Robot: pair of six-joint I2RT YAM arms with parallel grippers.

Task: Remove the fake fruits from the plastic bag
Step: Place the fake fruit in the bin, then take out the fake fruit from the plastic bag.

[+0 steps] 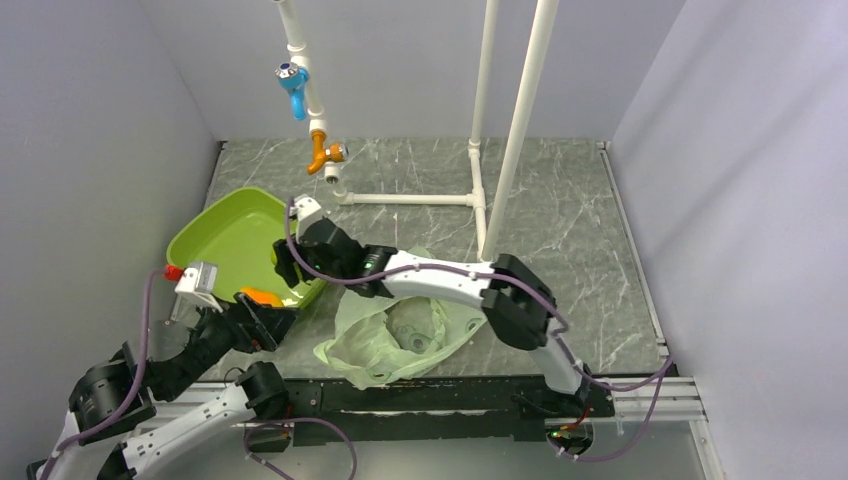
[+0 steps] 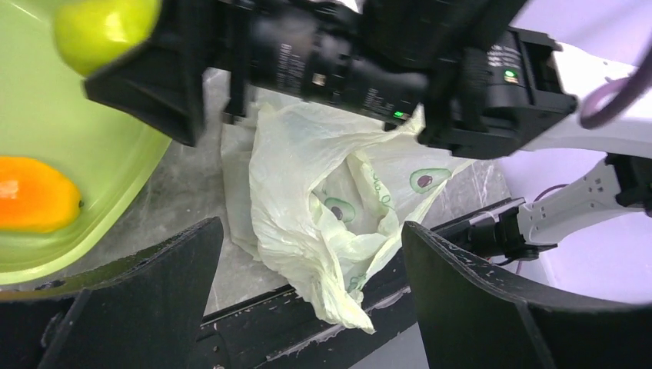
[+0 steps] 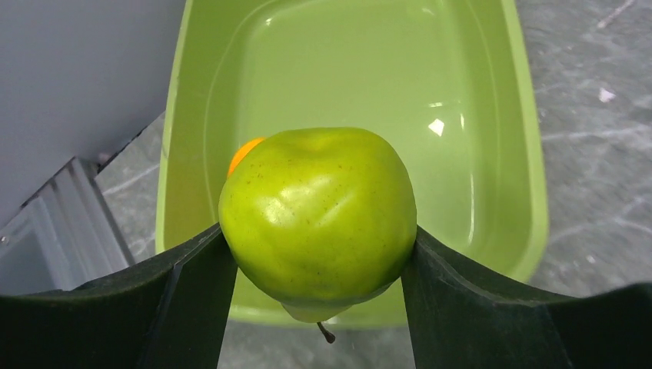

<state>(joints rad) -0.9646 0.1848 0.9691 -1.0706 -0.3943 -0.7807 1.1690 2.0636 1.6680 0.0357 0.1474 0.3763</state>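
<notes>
My right gripper (image 3: 319, 234) is shut on the green pear (image 3: 319, 215) and holds it stem-down above the near rim of the lime-green tray (image 3: 492, 115). In the top view this gripper (image 1: 287, 262) reaches left over the tray (image 1: 225, 235). An orange piece (image 3: 244, 152) lies in the tray and also shows in the top view (image 1: 262, 296). The pale-green plastic bag (image 1: 395, 335) lies crumpled on the table, right of the tray. My left gripper (image 2: 311, 227) is open and empty, hovering with the bag (image 2: 330, 207) seen between its fingers. No other fruits are visible.
A white pipe frame (image 1: 480, 190) stands at the back, with blue (image 1: 293, 80) and orange (image 1: 322, 152) fittings hanging on a slanted pipe. Grey walls close in left, right and back. The black front rail (image 1: 420, 400) runs under the bag's near edge.
</notes>
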